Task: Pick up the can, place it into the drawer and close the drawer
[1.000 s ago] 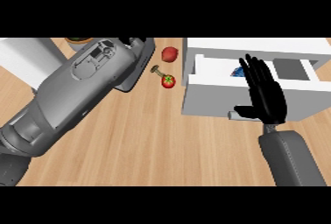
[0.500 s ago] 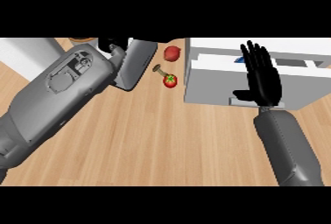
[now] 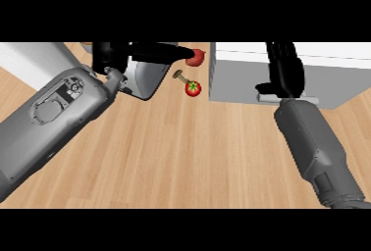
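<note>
Counter: wood, bare across your foreground.

Drawer unit: white; a second ago its drawer stood open with something blue inside, now you see only a closed-looking front. Judge the closing step near done.

Right hand: fingers straight, flat against that front, having pushed forward.

Left hand: raised at top left; whether it is apart or together, you cannot tell.

Can: not visible; presumably inside the drawer.

Tomato: beside the unit.

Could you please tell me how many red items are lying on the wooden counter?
2: a red round item beside the white drawer unit's top-left corner, and a red tomato-like item just below it. The left forearm may hide more.
</note>
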Robot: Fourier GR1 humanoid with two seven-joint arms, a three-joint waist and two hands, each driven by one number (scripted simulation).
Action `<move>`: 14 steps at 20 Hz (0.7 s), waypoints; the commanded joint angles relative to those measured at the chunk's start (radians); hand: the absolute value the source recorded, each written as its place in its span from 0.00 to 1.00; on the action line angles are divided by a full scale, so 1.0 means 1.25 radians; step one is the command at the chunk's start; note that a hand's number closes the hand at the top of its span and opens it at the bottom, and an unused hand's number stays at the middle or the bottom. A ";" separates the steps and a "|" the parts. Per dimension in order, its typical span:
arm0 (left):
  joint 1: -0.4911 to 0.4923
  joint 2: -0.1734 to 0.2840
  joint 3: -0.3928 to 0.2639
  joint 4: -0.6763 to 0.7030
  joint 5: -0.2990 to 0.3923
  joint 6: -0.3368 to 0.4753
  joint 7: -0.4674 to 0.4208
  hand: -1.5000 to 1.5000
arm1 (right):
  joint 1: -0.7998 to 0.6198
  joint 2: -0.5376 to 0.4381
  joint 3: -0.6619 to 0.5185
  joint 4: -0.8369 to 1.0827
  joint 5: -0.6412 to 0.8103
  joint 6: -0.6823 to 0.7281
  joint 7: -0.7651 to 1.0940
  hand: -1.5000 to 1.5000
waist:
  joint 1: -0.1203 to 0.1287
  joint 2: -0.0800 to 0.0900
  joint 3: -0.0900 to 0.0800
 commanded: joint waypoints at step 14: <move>0.128 0.032 0.009 -0.138 -0.045 -0.001 -0.010 0.00 | -0.235 -0.028 -0.072 0.242 -0.005 -0.049 0.018 0.00 | 0.024 0.021 0.006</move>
